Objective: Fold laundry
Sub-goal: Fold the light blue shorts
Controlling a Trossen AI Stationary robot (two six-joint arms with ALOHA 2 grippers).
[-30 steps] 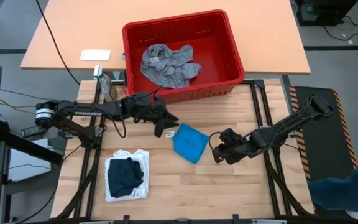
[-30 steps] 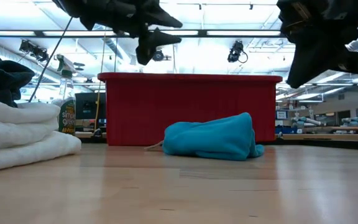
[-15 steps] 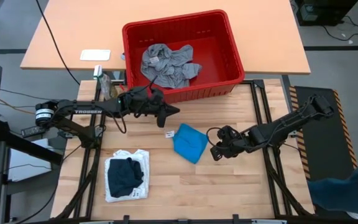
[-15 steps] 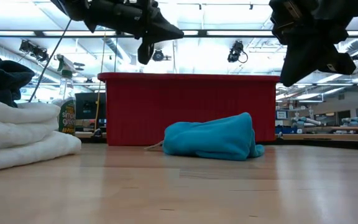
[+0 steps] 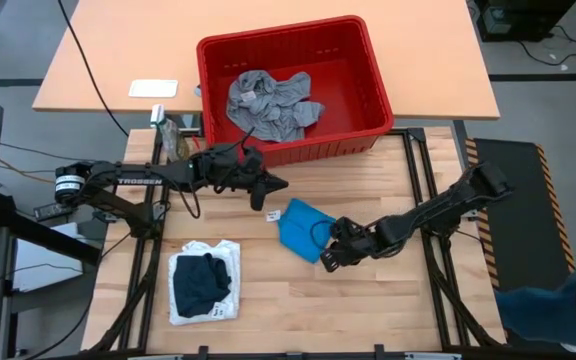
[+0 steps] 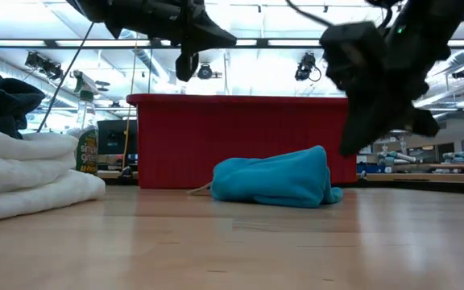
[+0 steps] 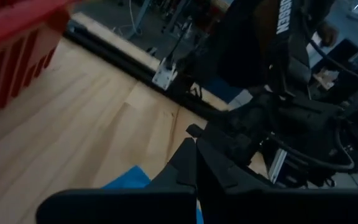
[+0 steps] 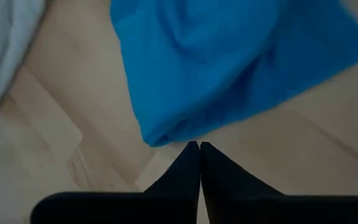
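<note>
A bright blue garment (image 5: 305,228) lies folded in a small heap on the wooden table, also seen in the low view (image 6: 276,179) and the right wrist view (image 8: 229,62). My right gripper (image 5: 326,262) hovers shut just off its near right corner, above the table (image 6: 381,121), touching nothing. My left gripper (image 5: 273,186) is shut and held in the air to the far left of the blue garment (image 6: 188,60). A dark navy garment (image 5: 201,281) rests on a folded white one (image 5: 181,300) at the near left. Grey garments (image 5: 268,103) lie in the red basket (image 5: 373,90).
The red basket stands at the table's far edge, partly on the tan table behind. A spray bottle (image 5: 173,138) stands left of the basket. A small white tag (image 5: 272,214) lies beside the blue garment. Bare wood spreads along the near and right sides.
My right gripper has moved toward the table's left and near edge, coming down to the blue garment's near right corner. My left gripper has drawn back from the blue garment toward the far edge and risen a little. The blue garment has stayed where it was.
</note>
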